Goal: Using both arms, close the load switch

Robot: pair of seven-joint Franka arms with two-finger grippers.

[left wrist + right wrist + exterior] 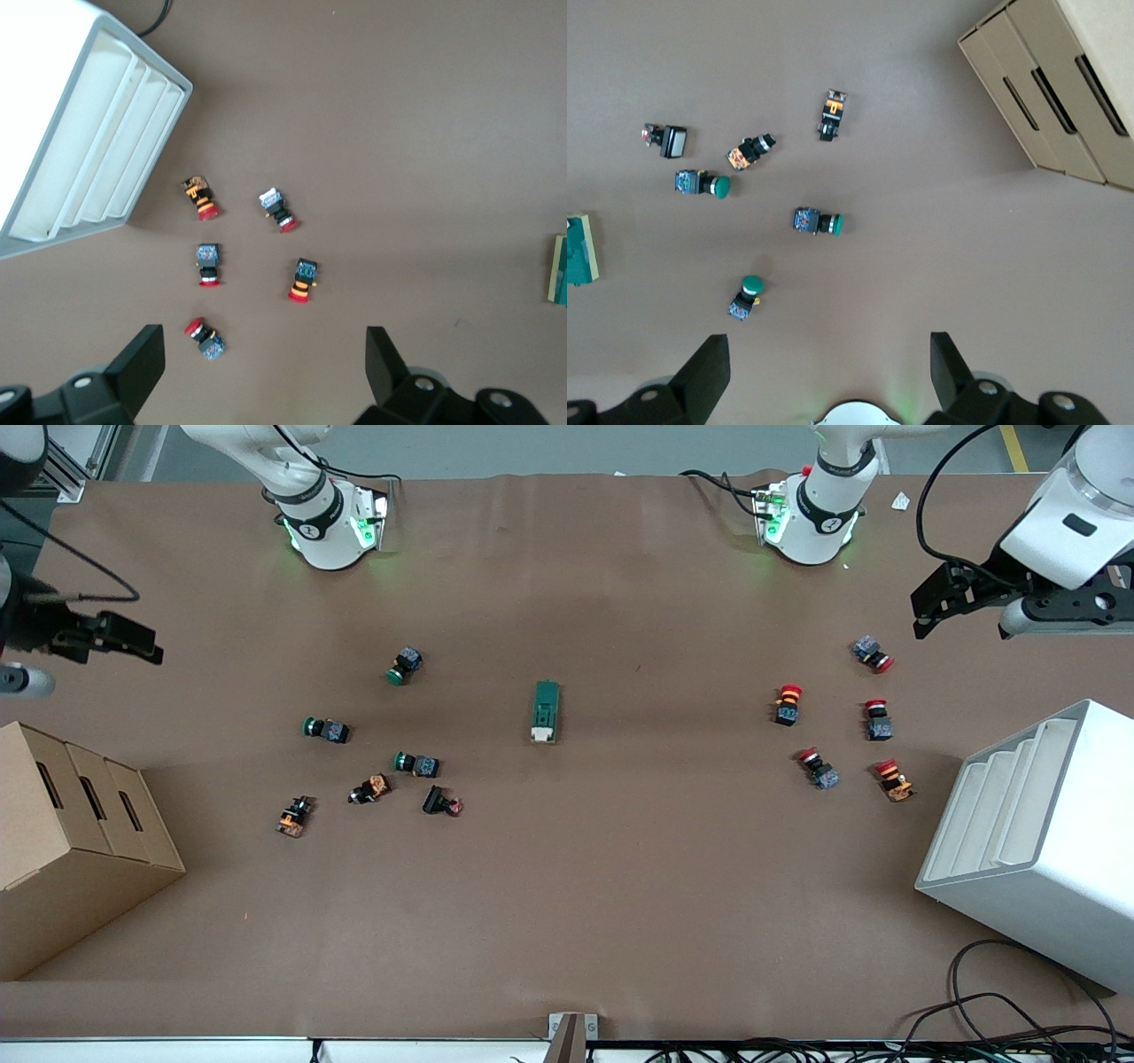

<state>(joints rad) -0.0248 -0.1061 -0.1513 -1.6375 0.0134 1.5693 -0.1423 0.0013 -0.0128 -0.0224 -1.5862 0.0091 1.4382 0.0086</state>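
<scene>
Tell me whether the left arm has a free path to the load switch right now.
Probably yes. The left end effector hangs open over the red push buttons, while the load switch lies alone mid-table with bare paper around it and nothing stacked between them.

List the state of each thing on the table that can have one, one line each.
Load switch: lying flat mid-table, untouched, cream end nearer the front camera.
Left end effector: open, raised over the red push buttons.
Right end effector: open, raised over the green push buttons.
White rack: tilted, slots showing.
Cardboard boxes: closed.

no readable text, labels, brands, numbers or signs anywhere
</scene>
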